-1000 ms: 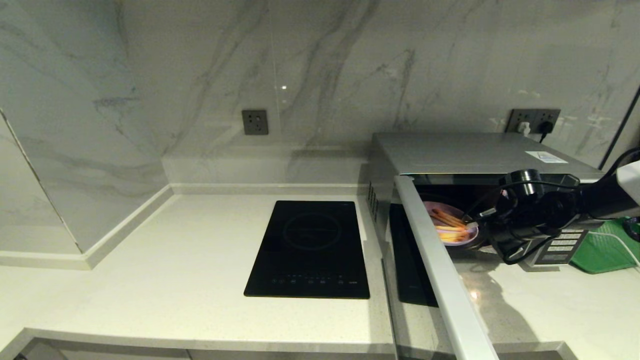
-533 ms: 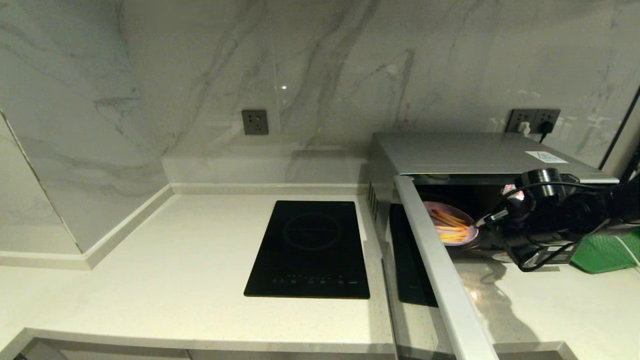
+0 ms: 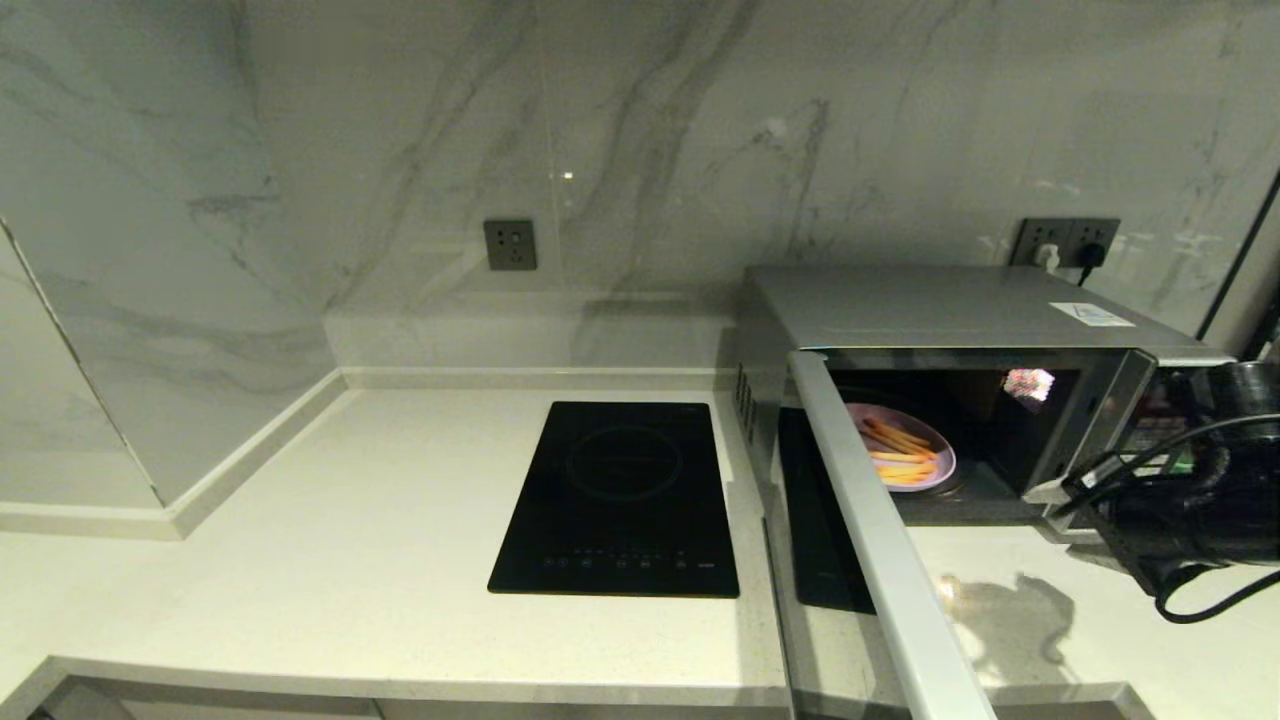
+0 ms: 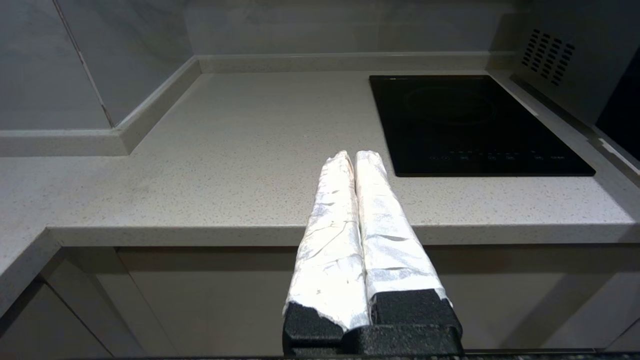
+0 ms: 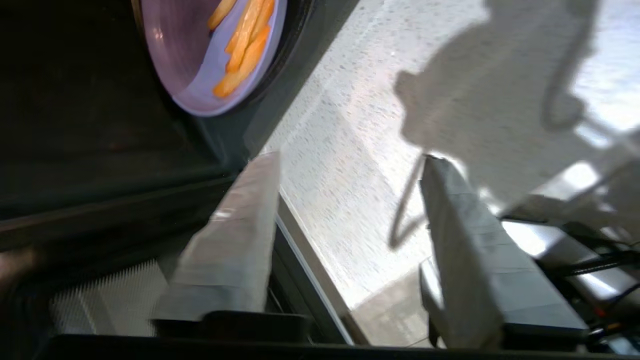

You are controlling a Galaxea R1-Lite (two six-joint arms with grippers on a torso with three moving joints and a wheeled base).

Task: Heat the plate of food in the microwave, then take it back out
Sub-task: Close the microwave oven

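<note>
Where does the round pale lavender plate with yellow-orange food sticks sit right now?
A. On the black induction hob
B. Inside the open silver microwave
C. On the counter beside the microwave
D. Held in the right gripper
B: the lavender plate lies in the open silver microwave's cavity, while the right gripper stands open and empty outside it.

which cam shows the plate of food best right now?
Head view: the whole round lavender plate of yellow-orange food sticks sits inside the open silver microwave. Right wrist view shows only part of it, cropped and blurred. Left wrist view shows none.
</note>
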